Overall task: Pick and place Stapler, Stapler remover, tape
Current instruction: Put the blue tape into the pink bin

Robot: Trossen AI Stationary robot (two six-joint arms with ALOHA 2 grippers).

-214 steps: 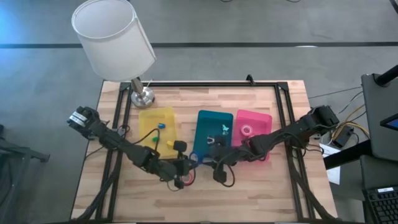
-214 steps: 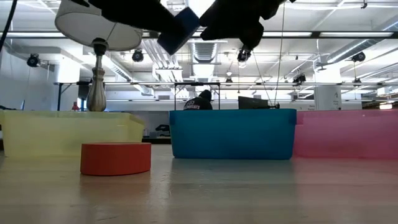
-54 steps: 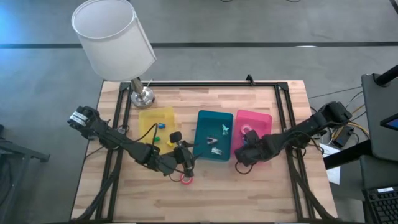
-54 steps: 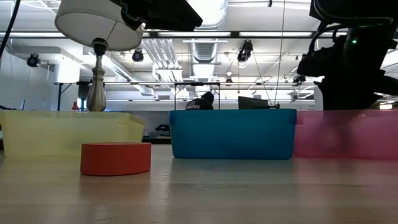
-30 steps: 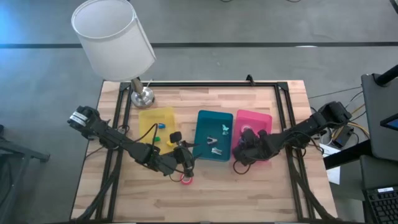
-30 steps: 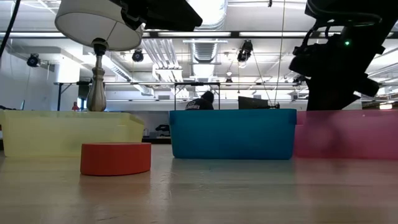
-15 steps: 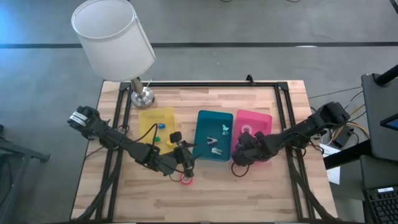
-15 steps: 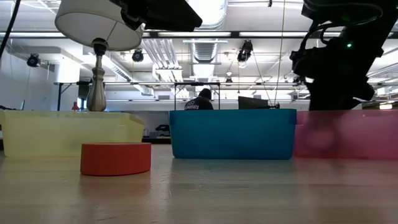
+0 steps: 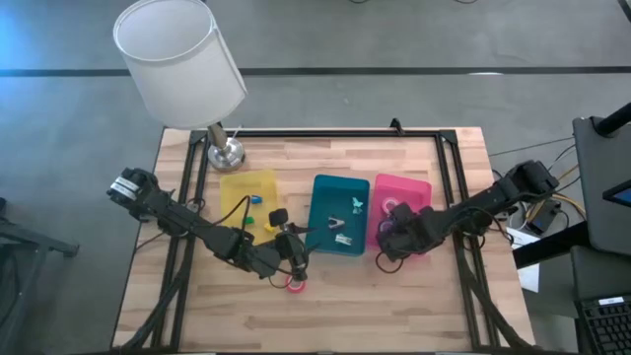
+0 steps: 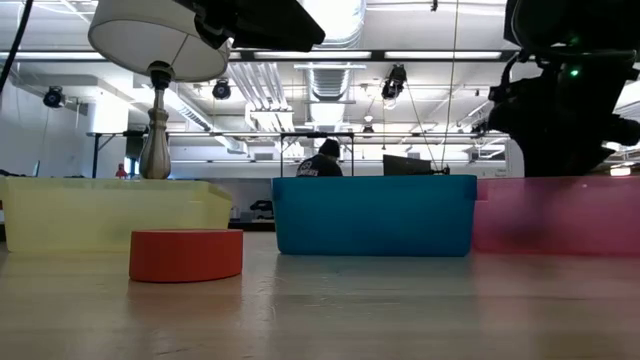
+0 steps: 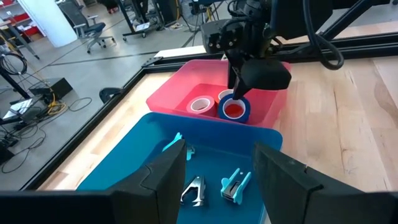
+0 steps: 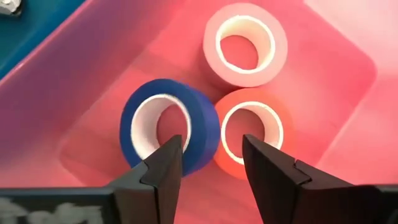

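Three tape rolls lie in the pink tray (image 9: 422,187): a blue one (image 12: 168,134), a red one (image 12: 252,134) and a pink one (image 12: 245,43). My right gripper (image 12: 211,155) hangs open just above the blue and red rolls, one finger over each roll's hole. A fourth roll, red (image 9: 295,284), lies on the table in front of the trays. My left gripper (image 11: 221,180) is open and holds nothing, above the near left corner of the blue tray (image 9: 317,212). That tray holds staple removers (image 11: 194,190). Small coloured pieces (image 9: 253,197) lie in the yellow tray (image 9: 237,182).
A lamp (image 9: 182,59) with a white shade stands at the table's far left corner, behind the yellow tray. The three trays stand side by side across the middle. Bare wood lies in front of them and at the right. A person shows far off in the room (image 10: 322,160).
My right gripper has moved across and down to the pink tray's near left part, then slightly toward the blue tray, then back toward the right. My left gripper has opened and risen a little, and the red roll on the table has stayed still.
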